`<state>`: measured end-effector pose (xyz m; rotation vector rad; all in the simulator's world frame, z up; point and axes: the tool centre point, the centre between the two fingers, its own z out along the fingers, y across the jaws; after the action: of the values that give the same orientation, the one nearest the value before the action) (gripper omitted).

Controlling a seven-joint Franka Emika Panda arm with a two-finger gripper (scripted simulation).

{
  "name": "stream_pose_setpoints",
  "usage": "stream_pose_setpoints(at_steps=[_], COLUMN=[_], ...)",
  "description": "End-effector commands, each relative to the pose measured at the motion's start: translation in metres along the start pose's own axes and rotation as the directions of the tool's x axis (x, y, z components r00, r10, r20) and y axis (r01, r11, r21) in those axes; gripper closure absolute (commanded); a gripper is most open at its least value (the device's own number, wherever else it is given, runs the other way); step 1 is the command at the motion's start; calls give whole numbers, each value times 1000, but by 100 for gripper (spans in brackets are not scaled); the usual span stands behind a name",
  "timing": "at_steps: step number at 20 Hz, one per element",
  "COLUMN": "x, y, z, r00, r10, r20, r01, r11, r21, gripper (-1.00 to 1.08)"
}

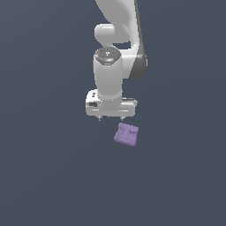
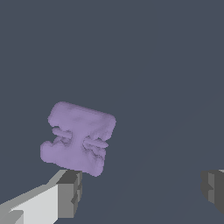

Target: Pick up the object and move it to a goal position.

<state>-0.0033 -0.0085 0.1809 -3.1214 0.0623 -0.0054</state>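
The object (image 1: 127, 134) is a small pale purple, roughly square lumpy block lying on the dark grey floor, a little toward the exterior view's right of and below the white gripper (image 1: 111, 118). The gripper hangs above the floor with its two short fingertips spread wide apart and nothing between them. In the wrist view the object (image 2: 79, 138) lies flat with its grooved, bumpy top showing, close to one grey fingertip (image 2: 70, 193); the other fingertip (image 2: 214, 188) is far off at the frame edge. The gripper (image 2: 142, 190) is open and not around the object.
The white arm (image 1: 115, 39) rises above the gripper. The dark grey floor (image 1: 48, 176) fills both views; no other object or marker shows.
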Motion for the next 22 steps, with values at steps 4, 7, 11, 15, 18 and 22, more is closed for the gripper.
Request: stream_pose_setpoints(at_steps=[4,7,11,15,18,22], x=[-2,-7,-11,-10,-9,-8], y=[0,2,5,4,1,-6], z=[2,8,10,10,13,20], r00=[1000,999,998,998,999,999], r10=[-7,-27,-45,-42,-30,-4], r20=[9,33,49,46,44,41], r01=[7,27,46,43,31,5], r11=[1000,1000,999,999,999,1000], r21=[-3,-11,-15,-15,-15,-17], gripper=[-92,-92,-92,-92,-92,-92])
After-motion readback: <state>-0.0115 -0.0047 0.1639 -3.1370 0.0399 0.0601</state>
